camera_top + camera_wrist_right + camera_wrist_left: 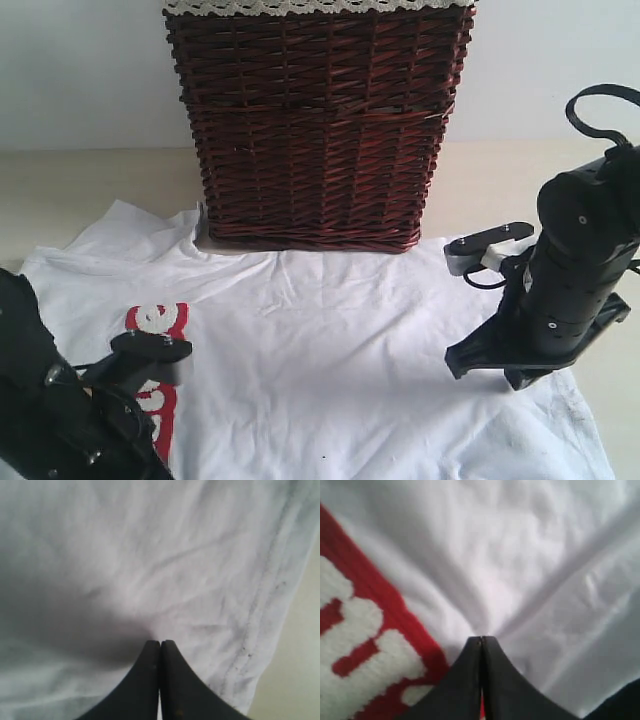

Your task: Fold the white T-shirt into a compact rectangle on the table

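Right arm (575,270) matte black, silver screws, looped cable (590,92); left claw (481,641), right claw (160,643) black, tapered

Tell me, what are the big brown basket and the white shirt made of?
The basket looks like woven wicker, dark reddish-brown and slightly glossy: strands cross over and under. The white T-shirt looks like soft, matte cloth, probably cotton; it wrinkles and creases. Its red patch looks fuzzy, maybe embroidered.
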`<state>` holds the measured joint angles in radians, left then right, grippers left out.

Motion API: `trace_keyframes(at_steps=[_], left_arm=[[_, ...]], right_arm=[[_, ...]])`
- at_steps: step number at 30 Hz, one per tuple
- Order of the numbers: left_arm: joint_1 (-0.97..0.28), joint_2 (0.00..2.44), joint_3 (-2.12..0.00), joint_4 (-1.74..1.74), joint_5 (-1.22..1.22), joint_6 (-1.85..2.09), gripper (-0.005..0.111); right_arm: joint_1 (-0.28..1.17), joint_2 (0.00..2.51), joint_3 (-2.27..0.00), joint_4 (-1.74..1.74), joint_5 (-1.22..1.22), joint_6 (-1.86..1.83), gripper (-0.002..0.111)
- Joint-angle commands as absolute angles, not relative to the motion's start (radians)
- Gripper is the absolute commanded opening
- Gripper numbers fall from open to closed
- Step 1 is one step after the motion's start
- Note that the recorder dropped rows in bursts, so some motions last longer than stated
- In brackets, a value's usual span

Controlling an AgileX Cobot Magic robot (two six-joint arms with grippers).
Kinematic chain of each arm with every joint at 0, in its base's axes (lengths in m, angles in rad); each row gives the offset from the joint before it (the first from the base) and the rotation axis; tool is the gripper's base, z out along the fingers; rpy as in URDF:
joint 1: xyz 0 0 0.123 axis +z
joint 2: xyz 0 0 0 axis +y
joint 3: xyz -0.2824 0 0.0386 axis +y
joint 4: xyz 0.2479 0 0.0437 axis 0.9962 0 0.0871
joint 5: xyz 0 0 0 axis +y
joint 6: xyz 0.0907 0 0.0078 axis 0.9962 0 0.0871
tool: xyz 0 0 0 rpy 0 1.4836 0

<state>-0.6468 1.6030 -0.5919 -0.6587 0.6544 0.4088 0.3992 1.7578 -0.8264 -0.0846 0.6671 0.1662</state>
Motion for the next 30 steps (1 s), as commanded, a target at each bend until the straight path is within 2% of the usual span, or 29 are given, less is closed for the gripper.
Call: trace_keyframes(at_steps=[1, 7, 14, 20, 24, 30], left_arm=[[-0.733, 1.576, -0.571, -0.691, 0.637, 0.419, 0.000], [-0.727, 1.560, -0.571, -0.684, 0.534, 0.419, 0.000], [-0.635, 1.539, -0.571, -0.657, 0.494, 0.419, 0.000], [-0.568, 1.531, -0.571, -0.650, 0.378, 0.408, 0.000], [-0.554, 1.531, -0.571, -0.639, 0.392, 0.408, 0.000], [-0.559, 1.531, -0.571, -0.643, 0.397, 0.410, 0.000]], right_arm=[[0.393, 1.703, -0.836, -0.087, 0.655, 0.160, 0.000], [0.441, 1.547, -0.773, 0.071, 0.642, 0.076, 0.000], [0.734, 1.472, -0.667, 0.178, 0.676, 0.000, 0.000], [0.833, 1.482, -0.663, -0.018, 0.707, 0.244, 0.000], [0.904, 1.480, -0.656, 0.040, 0.779, 0.227, 0.000], [1.108, 1.480, -0.607, 0.100, 0.720, 0.236, 0.000]])
